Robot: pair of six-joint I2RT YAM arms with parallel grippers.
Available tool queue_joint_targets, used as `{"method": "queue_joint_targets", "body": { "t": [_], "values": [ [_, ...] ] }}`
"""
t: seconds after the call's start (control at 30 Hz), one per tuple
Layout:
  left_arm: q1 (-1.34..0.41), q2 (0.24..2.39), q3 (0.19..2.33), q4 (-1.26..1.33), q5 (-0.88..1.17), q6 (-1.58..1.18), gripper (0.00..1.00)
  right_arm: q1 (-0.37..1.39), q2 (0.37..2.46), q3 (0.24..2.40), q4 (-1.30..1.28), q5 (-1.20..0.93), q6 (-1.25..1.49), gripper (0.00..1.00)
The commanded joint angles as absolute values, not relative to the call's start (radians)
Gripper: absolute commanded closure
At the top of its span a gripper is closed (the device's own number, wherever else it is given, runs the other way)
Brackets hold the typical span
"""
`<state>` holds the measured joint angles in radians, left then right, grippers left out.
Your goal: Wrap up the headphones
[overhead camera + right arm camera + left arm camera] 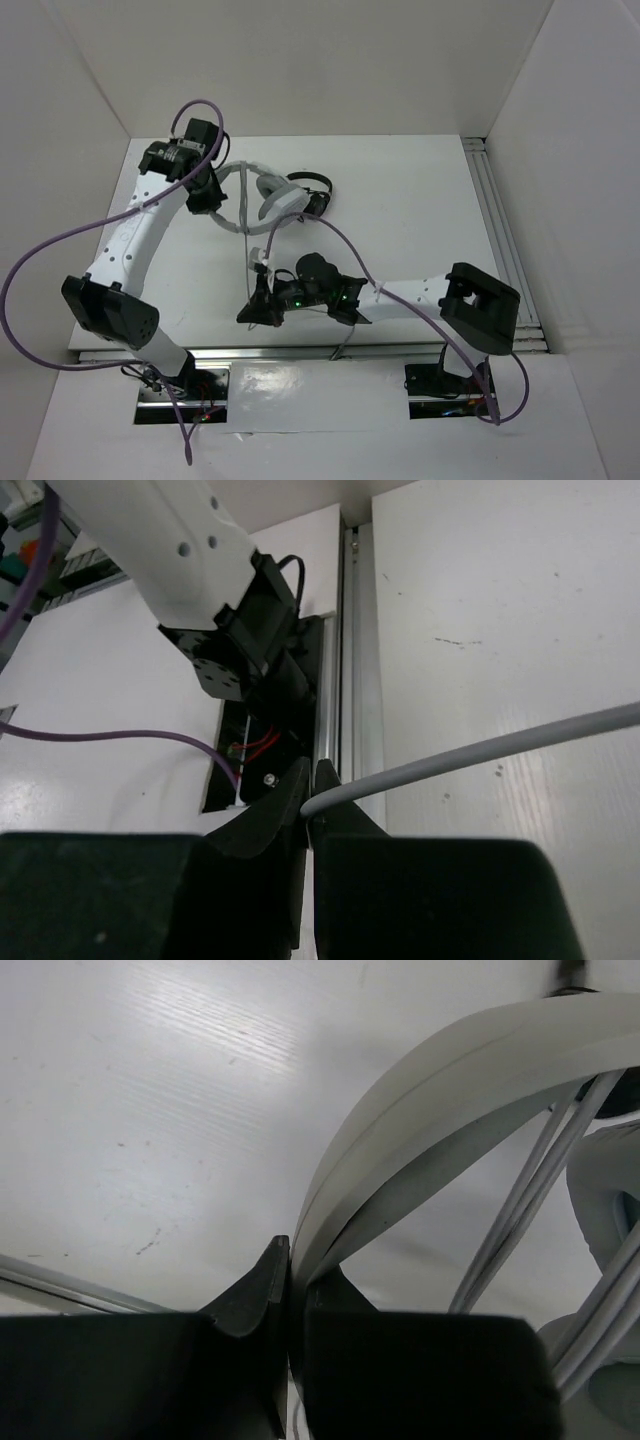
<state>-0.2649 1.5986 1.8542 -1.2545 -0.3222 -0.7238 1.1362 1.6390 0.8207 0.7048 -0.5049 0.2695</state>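
The white and light-grey headphones (272, 195) hang in the air over the back of the table, left of centre. My left gripper (208, 198) is shut on their wide headband (440, 1080), which rises from between the pads in the left wrist view. Several strands of the thin grey cable (530, 1195) cross beside a grey earcup (600, 1190). The cable (246, 235) runs from the headphones toward the near edge. My right gripper (255, 310) is shut on it there. In the right wrist view the cable (480, 748) leaves the closed pads to the right.
A smaller black headphone (316, 190) lies just right of the white earcup. A metal rail (505, 240) runs along the table's right edge, and another (345, 680) along the near edge. The left arm's base (235, 650) stands near my right gripper. White walls enclose the table.
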Motion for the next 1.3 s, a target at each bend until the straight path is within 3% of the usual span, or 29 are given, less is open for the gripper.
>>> {"method": "queue_joint_targets", "body": {
  "t": [0.0, 0.23, 0.37, 0.5, 0.6, 0.8, 0.83, 0.9, 0.93, 1.0, 1.13, 1.27],
  "values": [
    [-0.258, 1.491, 1.727, -0.980, -0.521, -0.856, 1.00, 1.213, 1.583, 0.925, 0.456, -0.581, 0.189, 0.94],
    [-0.319, 1.451, 1.531, -1.020, -0.679, -0.816, 1.00, 1.233, 1.554, 1.238, -0.125, -0.533, -0.024, 0.92],
    [-0.365, 1.462, 1.447, -1.034, -0.732, -0.782, 1.00, 1.233, 1.493, 1.377, -0.386, -0.245, -0.106, 0.92],
    [-0.383, 1.453, 1.382, -1.013, -0.716, -0.716, 1.00, 1.242, 1.457, 1.555, -0.504, 0.164, -0.158, 0.94],
    [-0.393, 1.443, 1.359, -0.991, -0.681, -0.687, 1.00, 1.243, 1.466, 1.650, -0.578, 0.317, -0.213, 0.96],
    [-0.452, 1.347, 1.293, -0.939, -0.583, -0.591, 1.00, 1.315, 1.486, 1.689, -0.485, 0.785, -0.323, 0.93],
    [-0.480, 1.336, 1.293, -0.939, -0.574, -0.574, 1.00, 1.315, 1.474, 1.634, -0.363, 0.937, -0.384, 0.93],
    [-0.517, 1.304, 1.270, -0.939, -0.574, -0.563, 1.00, 1.315, 1.444, 1.577, -0.228, 1.027, -0.474, 0.90],
    [-0.534, 1.293, 1.270, -0.939, -0.583, -0.563, 1.00, 1.315, 1.427, 1.501, -0.028, 1.096, -0.538, 0.87],
    [-0.578, 1.272, 1.259, -0.977, -0.592, -0.577, 1.00, 1.290, 1.402, 1.483, 0.043, 1.097, -0.607, 0.78],
    [-0.598, 1.218, 1.250, -1.035, -0.623, -0.612, 1.00, 1.209, 1.420, 1.568, -0.142, 0.967, -0.394, 0.75],
    [-0.607, 1.178, 1.301, -1.062, -0.603, -0.612, 1.00, 1.200, 1.433, 1.474, -0.100, 0.933, -0.333, 0.70]
  ]
}}
